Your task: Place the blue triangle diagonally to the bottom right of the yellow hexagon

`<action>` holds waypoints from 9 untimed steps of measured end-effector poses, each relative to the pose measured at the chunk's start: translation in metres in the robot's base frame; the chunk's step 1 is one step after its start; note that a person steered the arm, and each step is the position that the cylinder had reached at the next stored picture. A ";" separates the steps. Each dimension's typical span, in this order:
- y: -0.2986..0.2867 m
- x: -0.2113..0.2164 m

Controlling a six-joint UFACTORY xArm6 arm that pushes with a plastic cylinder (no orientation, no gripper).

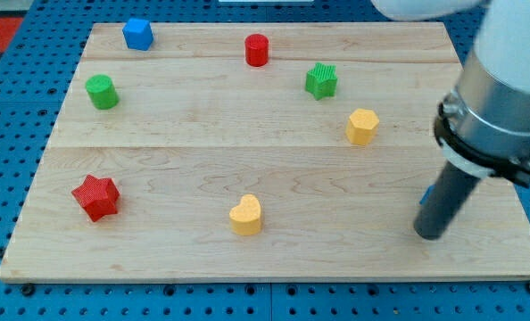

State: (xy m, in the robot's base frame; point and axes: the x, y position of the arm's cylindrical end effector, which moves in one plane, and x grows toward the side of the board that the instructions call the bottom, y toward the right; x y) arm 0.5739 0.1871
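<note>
No jaws, just rod. My tip [430,234] sits down-right of yellow hexagon [362,126], nearly hiding blue triangle [428,193] behind it. Judged: push triangle gently up-left, stop short of the hexagon.

my tip [430,235] stands near the bench's [247,160] bottom right corner, with the rod hiding nearly all of the blue triangle [427,193] (only a sliver shows). open wood lies between it and the yellow hexagon [362,127] up-left. the yellow heart [245,215] sits well apart toward the view's left; a wide middle lane runs across.
</note>
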 end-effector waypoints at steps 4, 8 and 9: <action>-0.049 -0.043; -0.240 -0.107; -0.291 -0.150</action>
State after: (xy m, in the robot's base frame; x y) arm 0.4243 -0.1037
